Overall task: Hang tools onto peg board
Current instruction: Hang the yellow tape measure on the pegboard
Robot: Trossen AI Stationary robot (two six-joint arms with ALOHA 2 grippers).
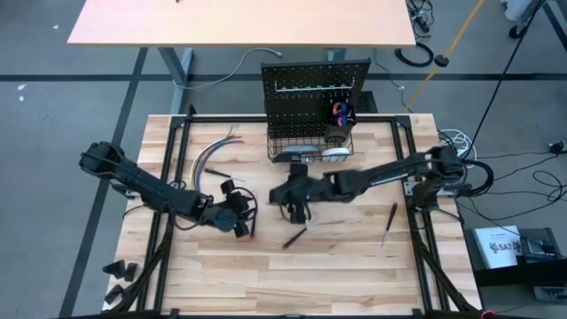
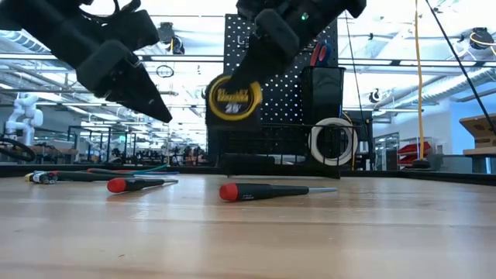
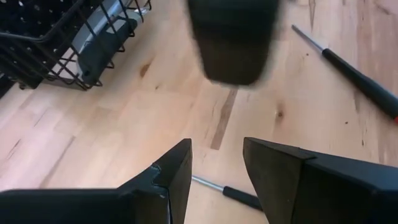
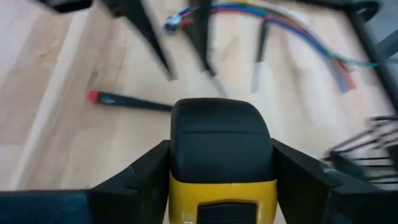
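Low view shows the right gripper [image 2: 249, 74] clamped on the yellow-and-black tape measure [image 2: 233, 97], lifted off the table just before the upright black perforated peg board [image 2: 280, 85], so next comes carrying it to the board's wire basket [image 1: 306, 142], while the left gripper [image 3: 217, 168] hovers near, jaws apart and empty.

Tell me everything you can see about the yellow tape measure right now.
The tape measure has a yellow case with a black rubbery top and a round black-and-yellow label. The right gripper holds it clamped between its two dark fingers, one on each side of the case. It hangs clear above the wooden table, touching nothing else, in front of the peg board and its wire basket.
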